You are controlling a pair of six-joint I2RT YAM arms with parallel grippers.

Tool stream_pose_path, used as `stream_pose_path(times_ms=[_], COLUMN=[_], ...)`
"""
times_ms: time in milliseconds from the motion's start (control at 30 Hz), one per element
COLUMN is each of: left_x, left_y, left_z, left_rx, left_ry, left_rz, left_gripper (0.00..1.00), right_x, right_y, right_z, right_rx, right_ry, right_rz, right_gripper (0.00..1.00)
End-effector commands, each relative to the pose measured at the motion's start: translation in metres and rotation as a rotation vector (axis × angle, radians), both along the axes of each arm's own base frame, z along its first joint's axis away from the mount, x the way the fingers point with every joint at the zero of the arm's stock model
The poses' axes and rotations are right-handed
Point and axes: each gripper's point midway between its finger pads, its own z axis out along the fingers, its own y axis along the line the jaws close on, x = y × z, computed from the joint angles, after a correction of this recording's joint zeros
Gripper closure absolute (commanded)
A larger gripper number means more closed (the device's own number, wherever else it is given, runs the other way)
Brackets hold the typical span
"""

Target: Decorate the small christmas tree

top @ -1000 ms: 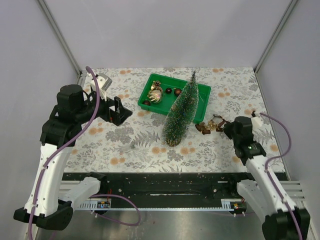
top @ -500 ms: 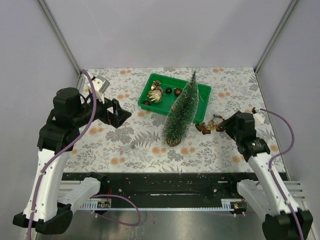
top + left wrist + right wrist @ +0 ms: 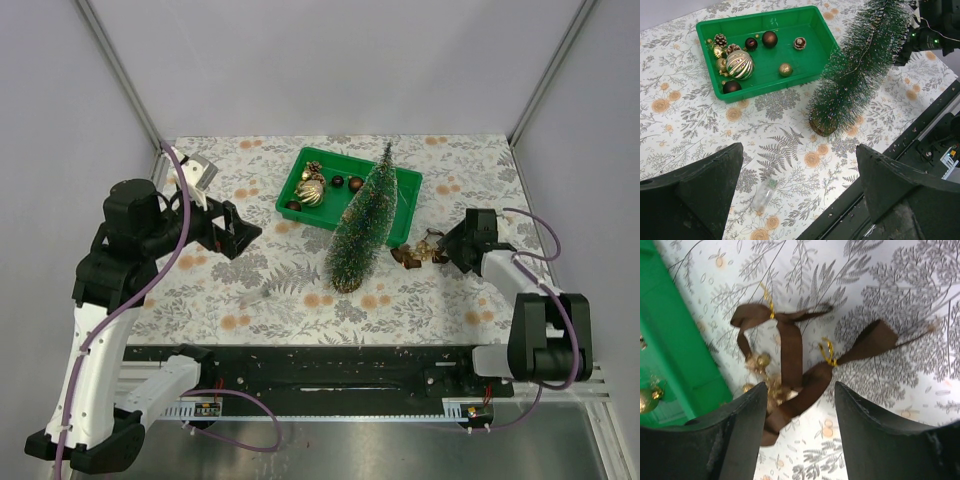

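Top external: small christmas tree beside tray edge.

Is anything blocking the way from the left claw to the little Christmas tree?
Nothing visible does. Between the open left gripper and the small christmas tree lies only patterned tablecloth, with one small clear object lying flat on it. The green tray sits behind the tree, off that line.

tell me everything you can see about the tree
The tree is a cone of dark green bristles with frosted tips on a round brownish base. It stands on the table beside the green tray, seeming to lean towards it. A thin strand runs down its side. Nothing else hangs on it.
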Motion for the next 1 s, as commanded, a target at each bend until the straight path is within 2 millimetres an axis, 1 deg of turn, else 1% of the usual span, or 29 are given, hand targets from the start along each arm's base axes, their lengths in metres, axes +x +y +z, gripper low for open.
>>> stream_pose_path(times_ms=[0,67,200,367,400,567,633,667,733,767,833,900,967], left_x=[0.004,0.004,0.005,0.007,0.007,0.007,0.007,0.006,0.004,0.003,0.002,0.001,0.0], left_y=[-0.001,-0.001,0.0,-0.001,-0.001,-0.001,-0.001,-0.001,-0.001,-0.001,-0.001,-0.001,-0.002], left_z=[0.006,0.005,0.002,-0.001,-0.001,0.0,-0.001,-0.001,-0.002,-0.001,-0.002,-0.003,-0.003], left_rx=[-0.011,-0.014,-0.011,-0.01,-0.012,-0.013,-0.017,-0.019,-0.02,-0.021,-0.022,-0.023,-0.027], left_ry=[-0.038,-0.038,-0.036,-0.031,-0.03,-0.033,-0.033,-0.034,-0.033,-0.036,-0.036,-0.036,-0.037], left_rz=[0.0,0.0,0.004,0.005,0.005,0.007,0.008,0.006,0.005,0.003,0.0,-0.001,-0.006], left_gripper=[0.01,0.01,0.01,0.01,0.01,0.01,0.01,0.01,0.01,0.01,0.01,0.01,0.01], right_x=[0.043,0.05,0.06,0.067,0.067,0.068,0.068,0.069,0.07,0.071,0.07,0.065,0.054], right_y=[-0.01,-0.012,-0.011,-0.008,-0.008,-0.01,-0.01,-0.01,-0.01,-0.011,-0.013,-0.016,-0.017], right_z=[0.016,0.009,0.002,-0.007,-0.009,-0.017,-0.016,-0.012,0.005,0.025,0.064,0.111,0.162], right_rx=[-0.002,-0.001,0.01,0.024,0.023,0.022,0.025,0.025,0.026,0.022,0.006,-0.023,-0.048], right_ry=[-0.082,-0.066,-0.053,-0.038,-0.031,-0.011,-0.013,-0.024,-0.067,-0.114,-0.204,-0.306,-0.415], right_rz=[0.021,0.027,0.041,0.052,0.051,0.042,0.037,0.033,0.027,0.022,0.013,0.008,0.012], right_gripper=[0.39,0.41,0.48,0.51,0.53,0.66,0.76,0.81,0.93,0.98,1.0,1.0,1.0])
